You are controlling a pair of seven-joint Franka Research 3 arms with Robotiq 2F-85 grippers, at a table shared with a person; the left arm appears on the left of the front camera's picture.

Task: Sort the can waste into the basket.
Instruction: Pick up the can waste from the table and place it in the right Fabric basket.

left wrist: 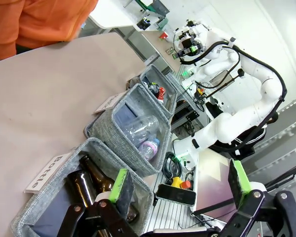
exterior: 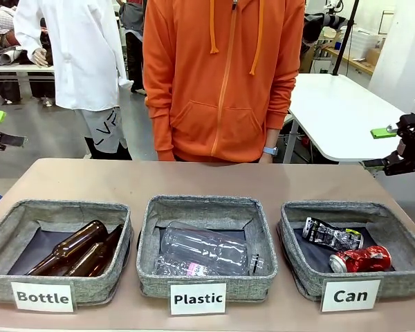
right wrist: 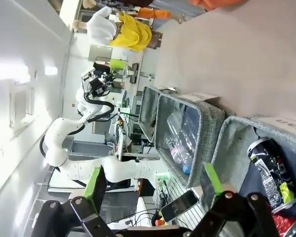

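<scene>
Both claws spread, empty: left gripper [left wrist: 177,190], right gripper [right wrist: 153,185]. Black can [exterior: 332,236] and crushed red can [exterior: 360,259] inside "Can" basket [exterior: 401,243], beside "Plastic" basket [exterior: 205,207].

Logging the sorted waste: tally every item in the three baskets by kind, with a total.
Brown glass bottles, Bottle basket: 2
Clear plastic bottles, Plastic basket: 2, possibly more, they overlap
Cans, black can and red can, Can basket: 2
Total: 6
</scene>
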